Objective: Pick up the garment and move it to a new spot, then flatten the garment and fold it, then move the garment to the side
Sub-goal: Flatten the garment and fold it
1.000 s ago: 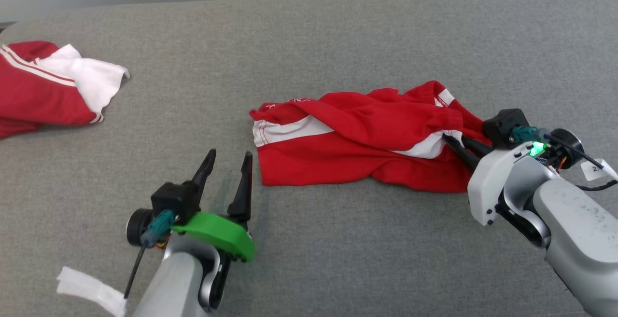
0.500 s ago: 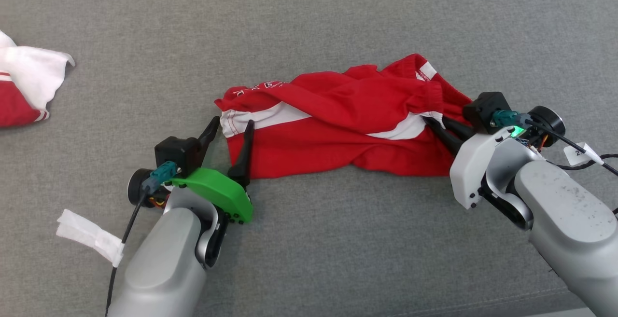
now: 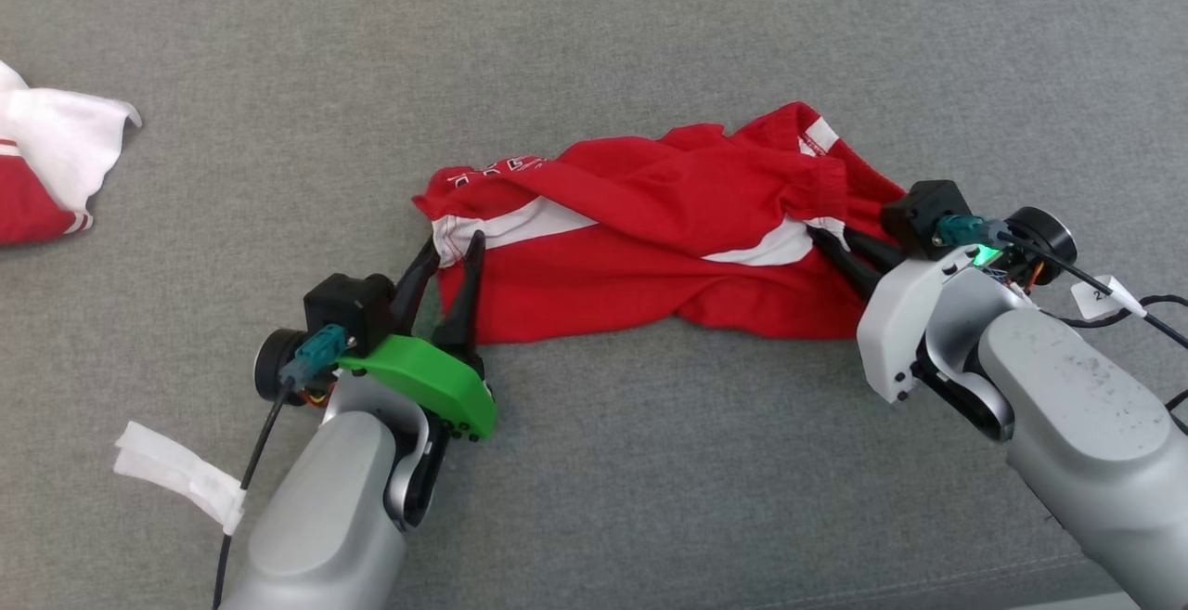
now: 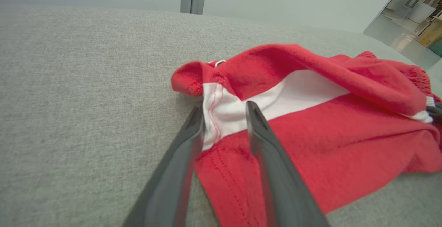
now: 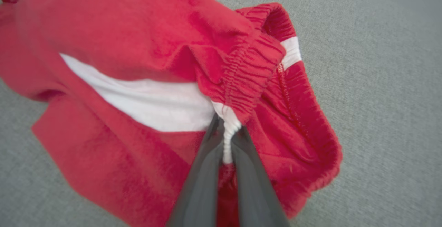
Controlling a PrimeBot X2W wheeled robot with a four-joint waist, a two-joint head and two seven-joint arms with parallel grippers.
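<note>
From the head view, the crumpled red garment with a broad white stripe (image 3: 650,248) lay in a twisted heap across the middle of the grey woven fabric surface (image 3: 594,53), resting on it along its whole length. The left gripper (image 3: 455,240) had its two dark fingers at the garment's left hem, a narrow gap between them, and the right gripper (image 3: 831,239) was at the gathered right end. A second red-and-white piece of clothing (image 3: 46,174) lay well apart at the left edge, and a white paper tag (image 3: 176,475) hung from the left arm's cable. In the left wrist view, the left gripper (image 4: 223,109) straddled the hem corner where the white stripe met the edge of the garment (image 4: 328,123). One finger lay beside the edge and the other over the cloth, and the fingers were not pinching it. In the right wrist view, the right gripper (image 5: 226,130) had its fingers closed tight on the white part of the elastic waistband of the garment (image 5: 138,64), with bunched cloth squeezed between them. To my eye the job was at its early stage: one end was gripped and the other was about to be taken. The cloth was neither lifted nor spread, and no fold had been made. As I judged it, the carrying, flattening, folding and setting aside all remained to be done.
</note>
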